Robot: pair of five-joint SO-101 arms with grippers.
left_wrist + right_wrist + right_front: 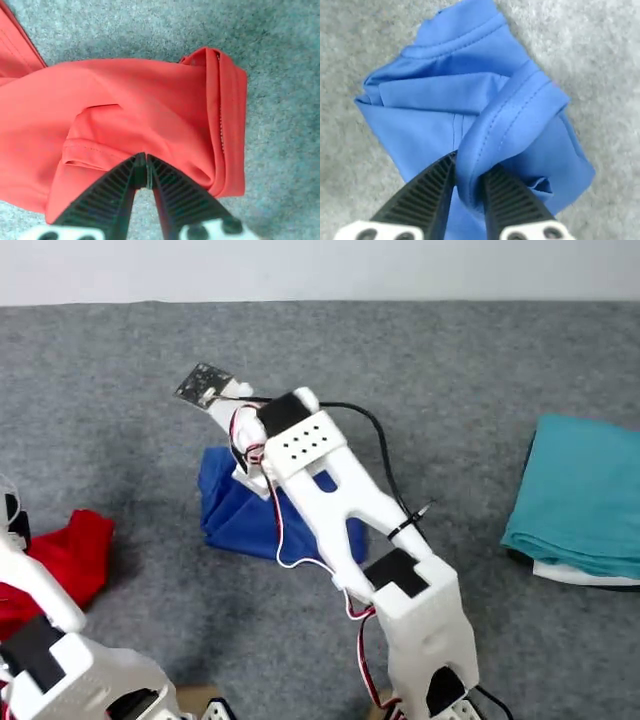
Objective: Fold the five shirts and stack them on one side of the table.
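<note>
Right gripper fingers are pinching the soft blue shirt mid-desk at its hem, likely the firmest hold; left gripper fingers are sitting closed over the red shirt near the left edge.

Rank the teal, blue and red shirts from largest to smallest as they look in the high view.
1. teal shirt, clearly the largest.
2. blue shirt, partly under the right arm.
3. red shirt, close to the blue one; the picture's edge cuts it off, so the order of these two is unsure.
</note>
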